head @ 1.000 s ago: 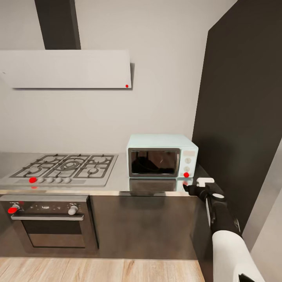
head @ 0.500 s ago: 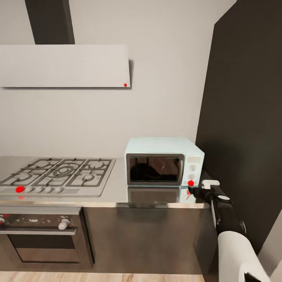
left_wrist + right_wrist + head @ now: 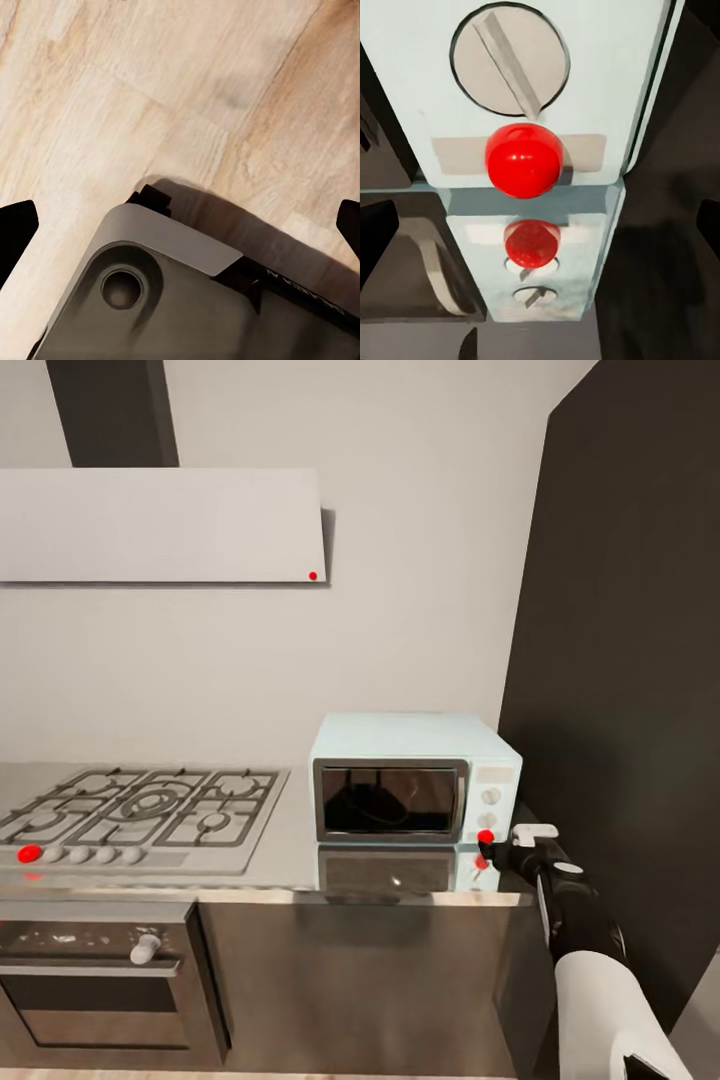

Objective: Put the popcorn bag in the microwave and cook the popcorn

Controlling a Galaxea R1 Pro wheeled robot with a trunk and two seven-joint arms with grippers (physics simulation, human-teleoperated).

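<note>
The pale mint-blue microwave (image 3: 415,780) stands on the grey countertop (image 3: 290,855) with its dark glass door shut. The popcorn bag is out of view; I cannot make it out through the glass. My right gripper (image 3: 492,850) hovers just in front of the red button (image 3: 486,837) at the panel's lower corner. In the right wrist view the red button (image 3: 523,160) sits below a white knob (image 3: 510,60), and the right gripper (image 3: 540,232) is open, its dark fingertips (image 3: 375,240) at the frame's edges. My left gripper (image 3: 180,225) is open over the wooden floor (image 3: 187,90).
A gas hob (image 3: 140,810) lies left of the microwave, above a steel oven (image 3: 90,980). A white hood (image 3: 160,525) hangs on the wall. A tall dark cabinet (image 3: 620,660) stands close at the right. The robot's base (image 3: 172,300) is under the left gripper.
The whole view has shifted as the robot drew closer to the counter. My right gripper has come nearer to the microwave's red button.
</note>
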